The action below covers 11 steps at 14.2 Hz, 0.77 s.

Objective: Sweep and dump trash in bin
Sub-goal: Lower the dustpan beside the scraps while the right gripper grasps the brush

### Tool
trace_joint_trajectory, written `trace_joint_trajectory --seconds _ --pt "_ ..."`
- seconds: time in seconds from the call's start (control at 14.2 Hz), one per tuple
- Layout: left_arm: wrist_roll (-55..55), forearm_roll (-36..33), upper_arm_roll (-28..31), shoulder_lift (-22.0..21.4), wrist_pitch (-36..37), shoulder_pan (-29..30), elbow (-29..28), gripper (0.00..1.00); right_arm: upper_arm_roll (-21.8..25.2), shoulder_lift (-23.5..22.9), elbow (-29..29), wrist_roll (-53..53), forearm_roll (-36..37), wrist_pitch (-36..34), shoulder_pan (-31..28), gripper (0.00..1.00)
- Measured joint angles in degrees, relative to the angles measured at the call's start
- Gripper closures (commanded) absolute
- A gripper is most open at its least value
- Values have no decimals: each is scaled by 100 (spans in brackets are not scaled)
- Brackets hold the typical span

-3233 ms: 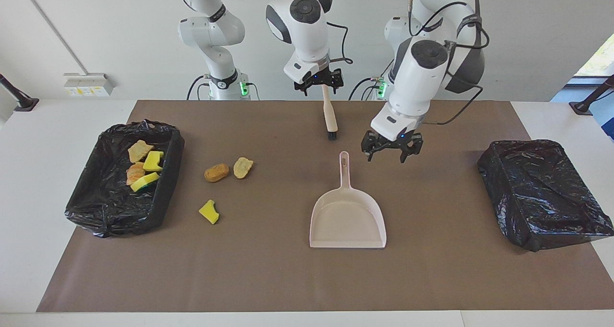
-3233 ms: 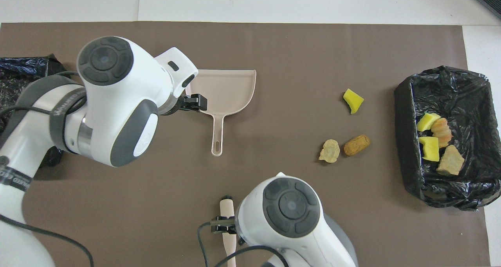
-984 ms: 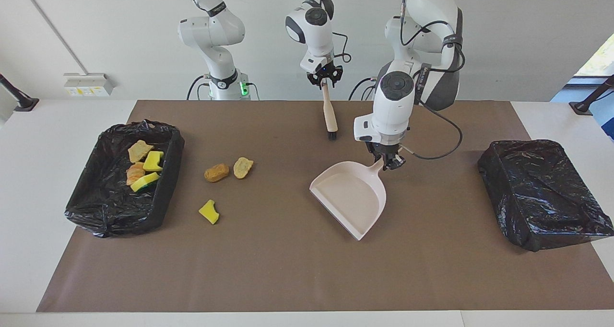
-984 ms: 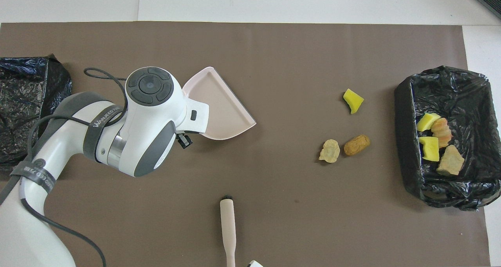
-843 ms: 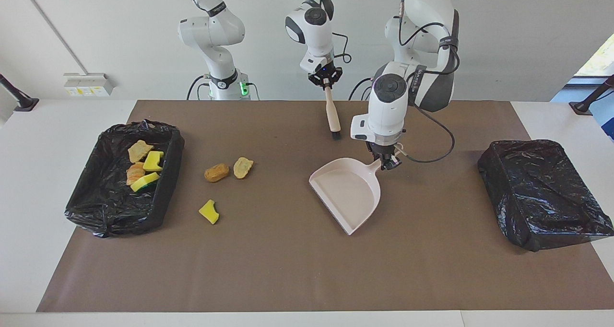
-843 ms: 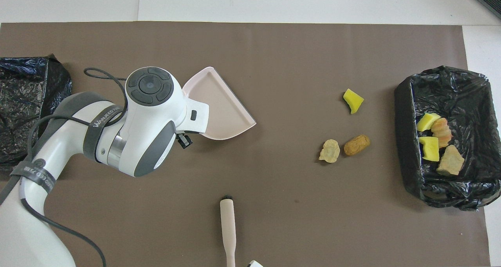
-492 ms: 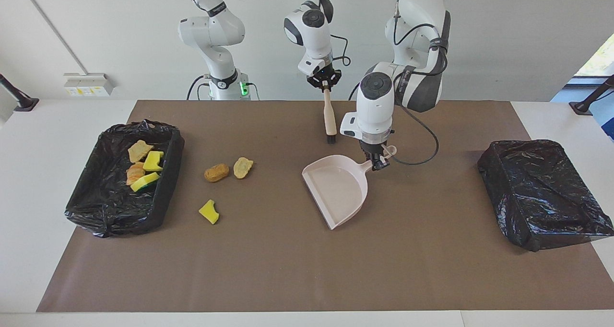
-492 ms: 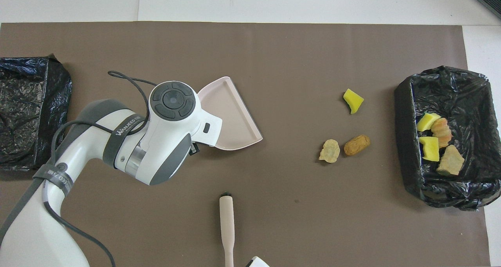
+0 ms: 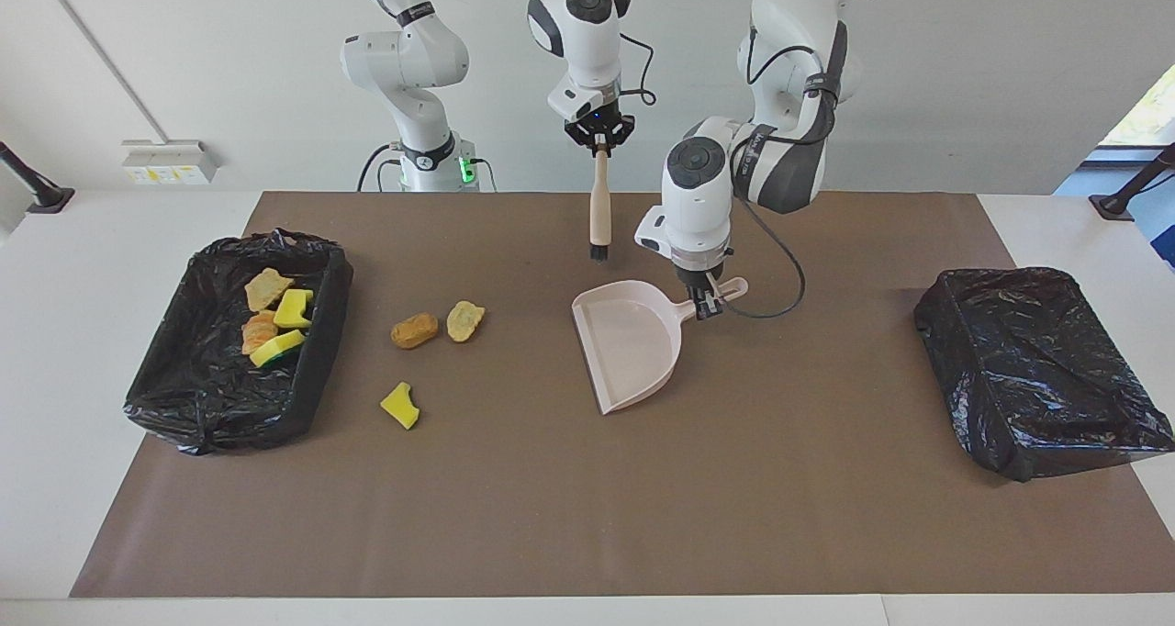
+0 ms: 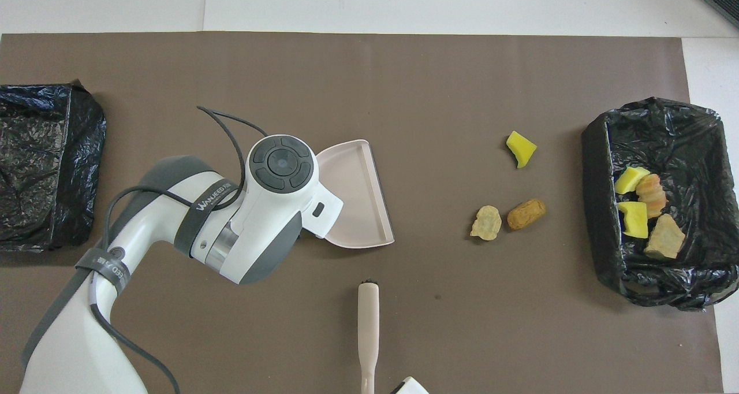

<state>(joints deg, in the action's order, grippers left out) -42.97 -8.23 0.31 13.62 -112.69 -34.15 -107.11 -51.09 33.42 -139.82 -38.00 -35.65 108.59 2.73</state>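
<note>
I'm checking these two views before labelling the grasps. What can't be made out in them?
- Left claw on the dustpan handle: the overhead view hides it under the arm's wrist; only the facing view shows it.
- Right claw on the brush: cut off by the overhead view's bottom edge.
- Bin at the left arm's end: its inside is hidden by the black liner in the facing view, and the overhead view's edge cuts it off.

open mat (image 9: 569,507) lay between dustpan (image 9: 629,346) and three scraps (image 9: 414,330); no obstacle there | hanging brush (image 9: 599,213) stood over the mat nearer the robots | bins (image 9: 317,332) walled both table ends
</note>
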Motion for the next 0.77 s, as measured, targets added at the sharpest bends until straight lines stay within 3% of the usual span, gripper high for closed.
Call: trace_joint_trajectory --seconds 0.21,0.49,0.77 --pt "1 -90 -1 -38 -11 -136 -91 100 169 424 -41 -72 856 -518 -111 100" --pt "3 -236 -5 -114 -11 -207 -161 100 260 437 -225 114 1895 -727 -503 100" --pt "138 -238 -5 -159 -12 -262 -224 100 497 329 -557 1055 2932 -725 -1123 100"
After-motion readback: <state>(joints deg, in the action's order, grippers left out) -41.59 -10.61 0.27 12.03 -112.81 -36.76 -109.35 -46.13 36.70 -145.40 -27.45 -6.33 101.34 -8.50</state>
